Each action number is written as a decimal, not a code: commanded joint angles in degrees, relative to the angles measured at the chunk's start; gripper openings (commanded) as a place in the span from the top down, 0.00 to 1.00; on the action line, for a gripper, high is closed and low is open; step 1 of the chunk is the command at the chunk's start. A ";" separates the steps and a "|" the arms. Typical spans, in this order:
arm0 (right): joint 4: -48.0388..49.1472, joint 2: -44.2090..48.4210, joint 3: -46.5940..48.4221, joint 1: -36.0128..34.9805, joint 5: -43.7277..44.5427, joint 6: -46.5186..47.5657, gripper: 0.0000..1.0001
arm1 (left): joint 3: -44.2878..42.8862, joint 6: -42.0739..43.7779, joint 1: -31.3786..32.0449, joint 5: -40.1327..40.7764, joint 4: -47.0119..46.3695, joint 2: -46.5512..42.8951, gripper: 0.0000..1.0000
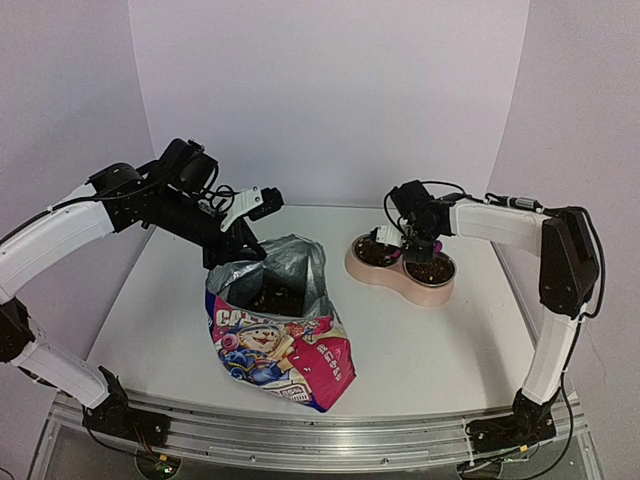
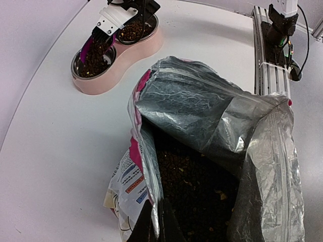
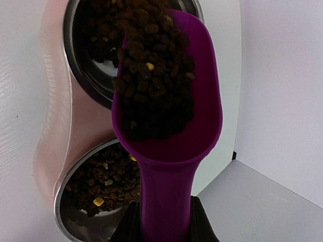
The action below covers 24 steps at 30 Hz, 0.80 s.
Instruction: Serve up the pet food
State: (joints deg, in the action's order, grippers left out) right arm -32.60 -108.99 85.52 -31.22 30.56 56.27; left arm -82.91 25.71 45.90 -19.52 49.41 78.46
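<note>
A: Left pincer [image 1: 232, 256]: state and load?
B: Clamped tight on the left rim of the pouch [image 1: 285, 345]; black fingers [image 2: 141, 229] pinching the foil edge, mouth gaping upward.
A: Right pincer [image 1: 418, 250]?
B: Closed around the handle of a magenta scoop [image 3: 204, 106], parted only by the handle's width; held above the pink feeder [image 1: 397, 280].
A: Location of the pet food [image 3: 151, 75]?
B: Heaped in the scoop, dark brown pellets with a few yellow ones; also lying in both steel bowls of the feeder and down inside the pouch.
A: Layout on the counter [image 1: 430, 350]?
B: Pouch left of centre, printed face toward the near edge, mouth toward the far side. Feeder to the right and slightly farther, apart from the pouch, not touching.
A: Bowl under the scoop tip?
B: Not clear from overhead. In the right wrist view, tip above the upper bowl [image 3: 83, 70], scoop's head crossing the pink bridge between the bowls.
</note>
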 commanded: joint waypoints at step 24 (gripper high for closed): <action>16.59 4.39 -8.61 -4.57 23.87 25.33 1.00 | -2.39 0.92 -0.54 -0.70 -2.25 -0.36 1.00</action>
State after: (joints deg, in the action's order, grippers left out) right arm -18.97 -108.38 79.06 -35.42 51.28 77.13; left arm -83.24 25.74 45.69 -19.81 49.45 78.83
